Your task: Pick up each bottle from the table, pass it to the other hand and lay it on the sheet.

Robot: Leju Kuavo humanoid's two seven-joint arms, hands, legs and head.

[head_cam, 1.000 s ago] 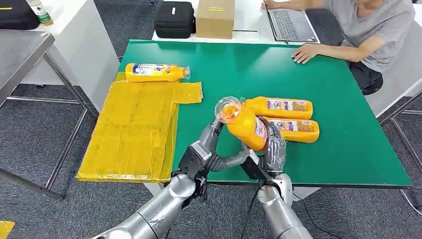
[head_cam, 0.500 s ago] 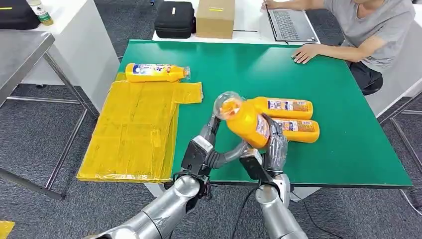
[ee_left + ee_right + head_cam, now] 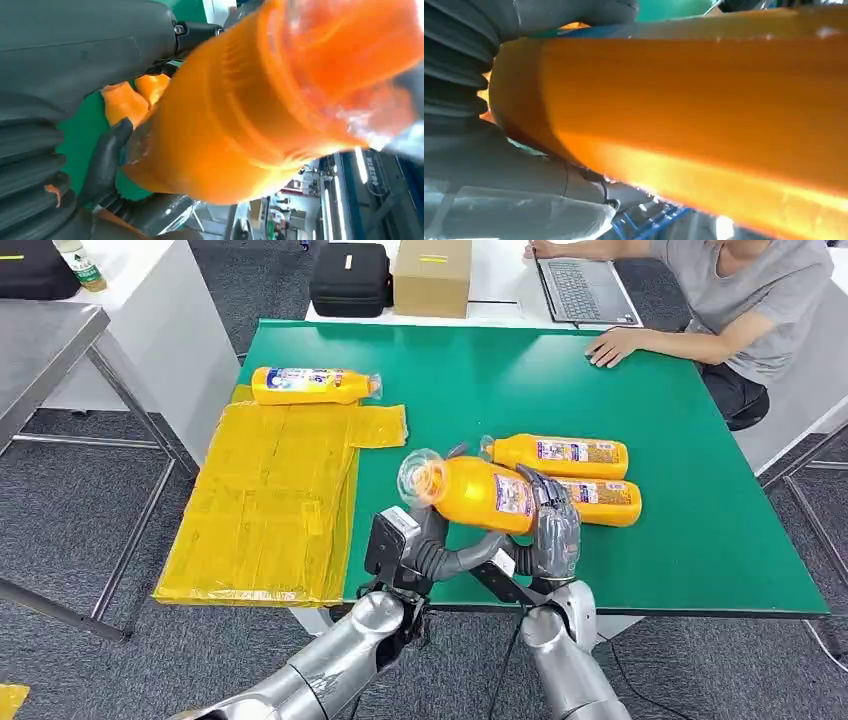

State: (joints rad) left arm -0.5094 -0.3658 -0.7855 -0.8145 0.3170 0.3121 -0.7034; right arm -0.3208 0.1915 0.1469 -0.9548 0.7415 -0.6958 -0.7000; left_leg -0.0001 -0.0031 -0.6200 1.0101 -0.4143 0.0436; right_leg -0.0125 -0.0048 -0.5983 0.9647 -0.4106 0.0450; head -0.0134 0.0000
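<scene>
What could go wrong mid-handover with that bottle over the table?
Both hands are on the held bottle: right hand at its base, left hand under its shoulder. An early right release could drop it onto the two bottles lying beside it. Its clear cap end is not yet gripped, so it may tip.

My right hand (image 3: 553, 532) grips the base end of the orange plastic bottle (image 3: 478, 493), held above the green table (image 3: 690, 530) near its front edge, cap end pointing left. My left hand (image 3: 425, 545) sits under it, touching. Just behind-right, two more orange bottles (image 3: 560, 452) (image 3: 600, 502) lie side by side on the table. Yellow plastic sheet (image 3: 270, 500) covers the table's left side, overhanging; a fourth orange bottle (image 3: 310, 385) lies at its far edge. A person's hand (image 3: 610, 345) rests on the far right of the table.
</scene>
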